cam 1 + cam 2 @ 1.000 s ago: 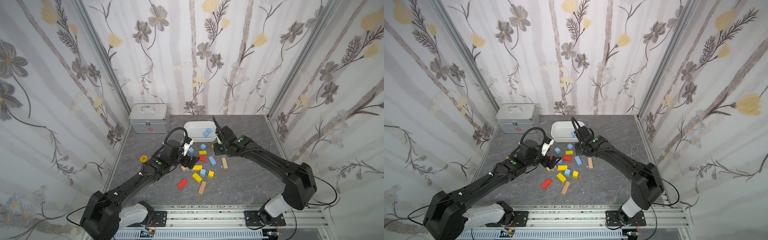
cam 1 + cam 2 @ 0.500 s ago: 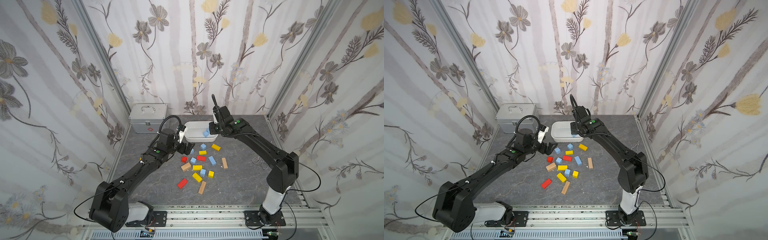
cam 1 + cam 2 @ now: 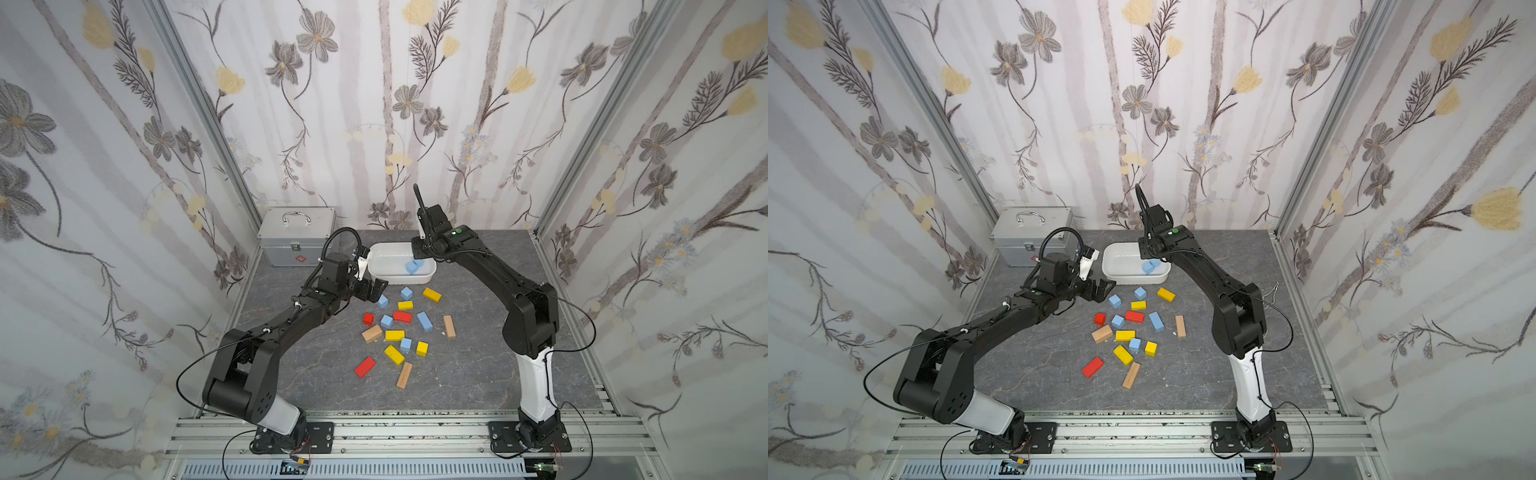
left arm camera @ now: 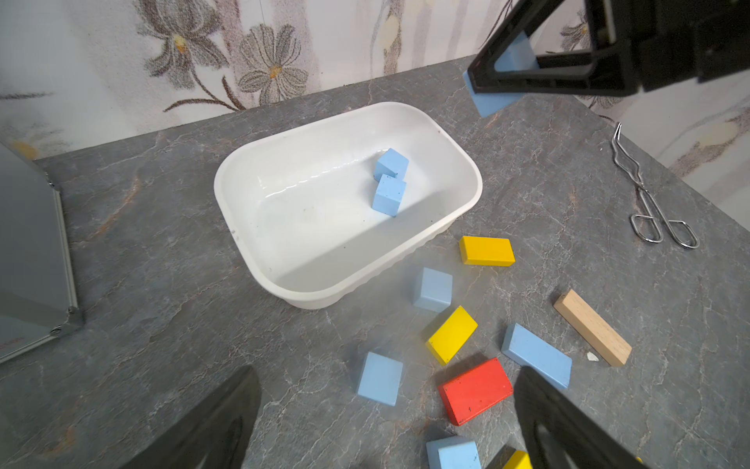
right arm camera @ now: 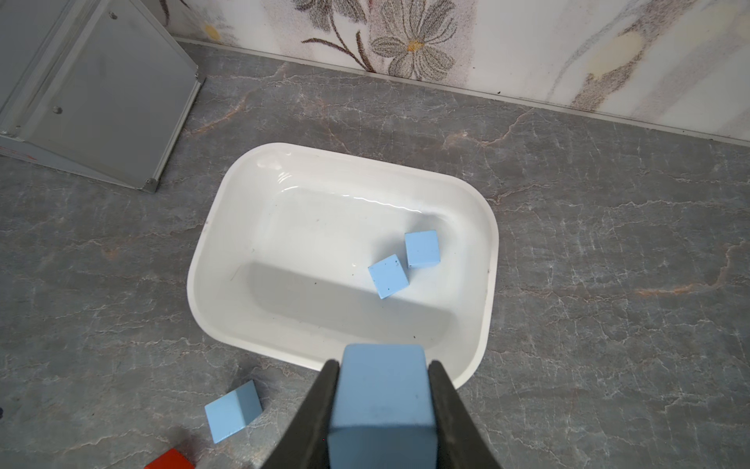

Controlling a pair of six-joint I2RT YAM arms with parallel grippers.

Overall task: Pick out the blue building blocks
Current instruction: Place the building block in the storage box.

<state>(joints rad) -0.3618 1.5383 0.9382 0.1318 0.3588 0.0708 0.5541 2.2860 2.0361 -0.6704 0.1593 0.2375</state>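
Within the last second the right arm had come up from the scatter of blocks and swung back over the tub (image 5: 243, 195). Its right claw (image 5: 383, 365) was clamped on a blue block (image 5: 381, 402), pinched on two opposite faces, and hung above the tub's near rim rather than over the middle. The block was in the air, touching nothing but the claw.

The left arm had drawn back from the pile over the same stretch. Its left claw (image 3: 374, 289) stood spread wide and empty, low over the desk (image 3: 478, 374) just beside the tub's near corner.

Two blue cubes (image 5: 422, 249) already lay in the tub, touching each other near one end. Five more blue blocks (image 3: 387, 321) sat on the desk among the yellow, red and plain wood ones, including the long blue bar (image 3: 424, 321).

Judging from this, the third blue piece was about to be delivered: a short move further over the tub and a release would finish that step. Let go where it hung, the block might clip the rim and tumble out. The empty left claw looked well placed to take one of the nearest cubes next, so the task stood under halfway.
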